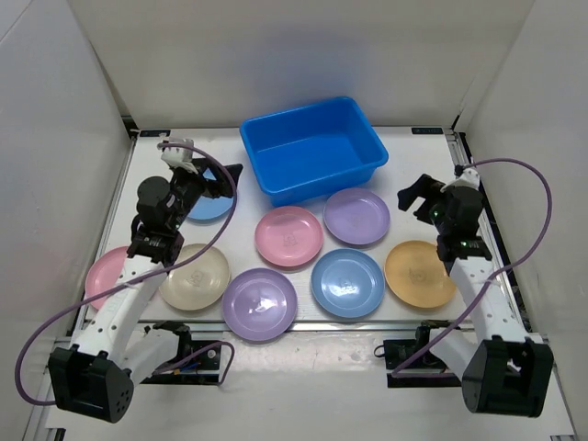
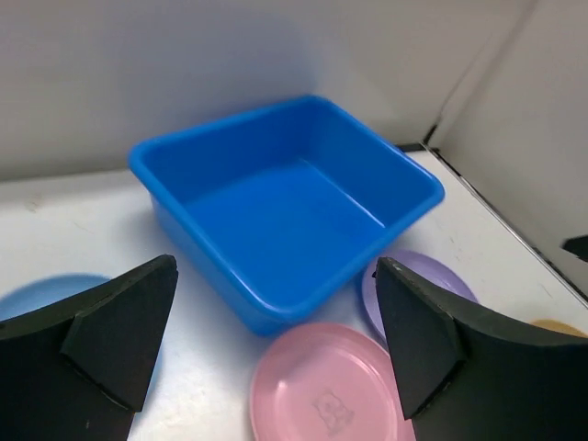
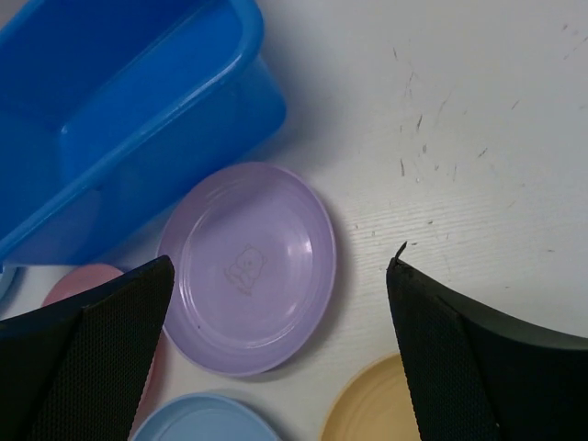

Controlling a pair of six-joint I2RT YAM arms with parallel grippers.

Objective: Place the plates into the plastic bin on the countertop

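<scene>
White walls (image 1: 303,46) on three sides. White tabletop (image 1: 423,152), metal rails (image 1: 386,322) at its edges. Blue bin (image 1: 322,184) at back centre, none of the plates in it. Eight plates (image 1: 288,236) lie flat in front: two pink, two purple, two blue, cream, orange. Left pincer (image 2: 274,303) is wide open and holds nothing, above the far-left blue plate. Right pincer (image 3: 280,303) is wide open and holds nothing, to the right of the purple plate beside the bin.

Place: I'm looking into a lab test booth.
Signs: white walls (image 1: 55,138) are boxing in a white tabletop (image 1: 413,156); metal rails (image 1: 349,323) are edging it.
</scene>
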